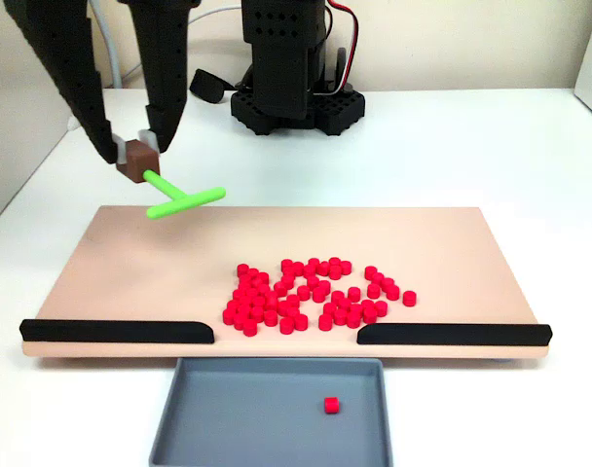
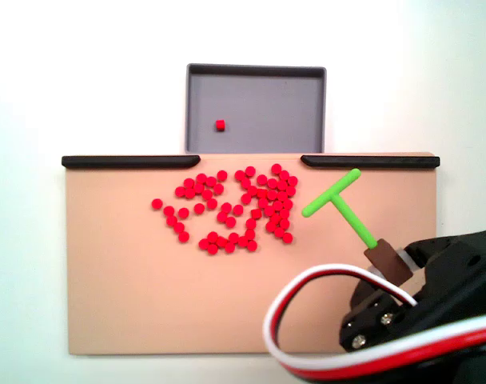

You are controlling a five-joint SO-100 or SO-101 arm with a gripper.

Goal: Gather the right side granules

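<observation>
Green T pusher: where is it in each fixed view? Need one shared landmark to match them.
In a fixed view from the front: T pusher upper left, above the board's far edge, left of the granules.
In a fixed view from above: T pusher right of centre, just right of the granules.
Shared landmark: grey tray with one red granule in it, at the gap between the black strips.

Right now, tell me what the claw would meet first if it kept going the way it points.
The claw, shut on the green T-shaped pusher, points down toward the tan board. The pusher's crossbar would likely touch bare board first, beside the red granules; depth is uncertain.
</observation>
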